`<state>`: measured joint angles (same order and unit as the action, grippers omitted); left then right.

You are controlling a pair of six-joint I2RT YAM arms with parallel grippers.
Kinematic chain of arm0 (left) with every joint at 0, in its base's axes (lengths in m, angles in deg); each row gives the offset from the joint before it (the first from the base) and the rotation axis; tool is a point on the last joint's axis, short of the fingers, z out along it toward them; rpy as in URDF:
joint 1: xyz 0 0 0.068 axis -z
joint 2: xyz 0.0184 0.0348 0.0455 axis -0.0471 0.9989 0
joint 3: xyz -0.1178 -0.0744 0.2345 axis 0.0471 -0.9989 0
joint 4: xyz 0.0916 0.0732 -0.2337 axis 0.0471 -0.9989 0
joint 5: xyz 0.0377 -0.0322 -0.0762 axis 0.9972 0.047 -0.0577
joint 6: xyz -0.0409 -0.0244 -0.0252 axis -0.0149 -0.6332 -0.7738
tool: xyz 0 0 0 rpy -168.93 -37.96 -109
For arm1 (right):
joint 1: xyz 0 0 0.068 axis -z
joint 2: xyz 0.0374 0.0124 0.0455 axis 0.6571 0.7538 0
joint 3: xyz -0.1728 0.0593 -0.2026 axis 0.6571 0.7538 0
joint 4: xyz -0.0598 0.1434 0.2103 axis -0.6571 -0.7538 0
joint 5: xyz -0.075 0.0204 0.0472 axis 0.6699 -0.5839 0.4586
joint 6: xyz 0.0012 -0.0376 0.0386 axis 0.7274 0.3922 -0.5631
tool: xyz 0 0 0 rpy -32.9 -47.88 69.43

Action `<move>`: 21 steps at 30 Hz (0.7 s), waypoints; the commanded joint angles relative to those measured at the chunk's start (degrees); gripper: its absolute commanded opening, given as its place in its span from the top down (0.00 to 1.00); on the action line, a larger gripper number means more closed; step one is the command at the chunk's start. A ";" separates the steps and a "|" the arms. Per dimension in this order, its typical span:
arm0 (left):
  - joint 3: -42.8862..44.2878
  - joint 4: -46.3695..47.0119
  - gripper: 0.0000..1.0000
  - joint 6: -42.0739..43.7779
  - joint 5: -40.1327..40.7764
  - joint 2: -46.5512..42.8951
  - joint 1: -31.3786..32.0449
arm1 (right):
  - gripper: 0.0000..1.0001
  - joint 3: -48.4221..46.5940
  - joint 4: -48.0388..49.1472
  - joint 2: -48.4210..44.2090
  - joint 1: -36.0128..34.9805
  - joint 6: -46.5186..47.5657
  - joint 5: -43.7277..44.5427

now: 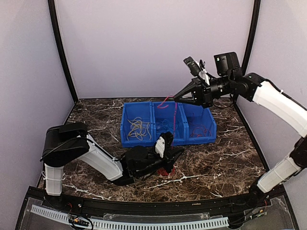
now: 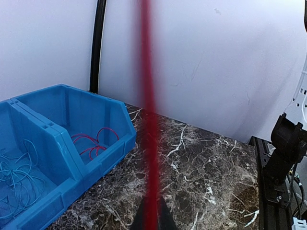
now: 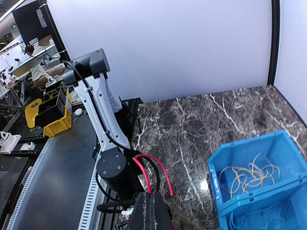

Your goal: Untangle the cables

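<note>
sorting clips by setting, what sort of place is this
Probably a robotics lab test cell: plain walls enclose a marble-patterned table with two robot arms, and the right wrist view shows workbenches and yellow bins beyond it.

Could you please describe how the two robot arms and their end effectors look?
Both the left arm and the right arm have white tube-like links joined by black rounded joints; a thin black cable runs along the left one. The left end effector and right end effector are black and taper to narrow tips. No readable markings.
</note>
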<state>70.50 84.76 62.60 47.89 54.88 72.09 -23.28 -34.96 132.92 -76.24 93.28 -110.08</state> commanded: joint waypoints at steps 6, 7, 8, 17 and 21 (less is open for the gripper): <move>-4.70 -0.41 1.00 -1.44 -6.81 -0.41 -0.74 | 1.00 -20.99 -0.99 -1.07 4.91 -4.04 -9.00; -5.35 -0.63 1.00 -1.56 -6.75 -0.45 -0.74 | 1.00 -23.26 -1.67 -0.90 5.14 -3.86 -9.11; -5.63 -0.93 1.00 -1.76 -6.66 -0.48 -0.74 | 1.00 -25.60 -2.23 -0.59 5.54 -3.87 -9.22; -9.00 -0.85 1.00 -2.72 -6.41 -0.77 -0.74 | 1.00 -36.20 -2.59 0.60 10.95 -5.40 -9.86; -10.94 -0.77 1.00 -2.80 -5.91 -1.45 -0.74 | 1.00 -39.74 0.42 0.94 14.64 -8.96 -12.05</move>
<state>62.13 85.50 60.24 42.19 55.21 71.32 -58.62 -39.31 133.55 -64.91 88.28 -119.65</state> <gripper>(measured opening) 0.007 0.009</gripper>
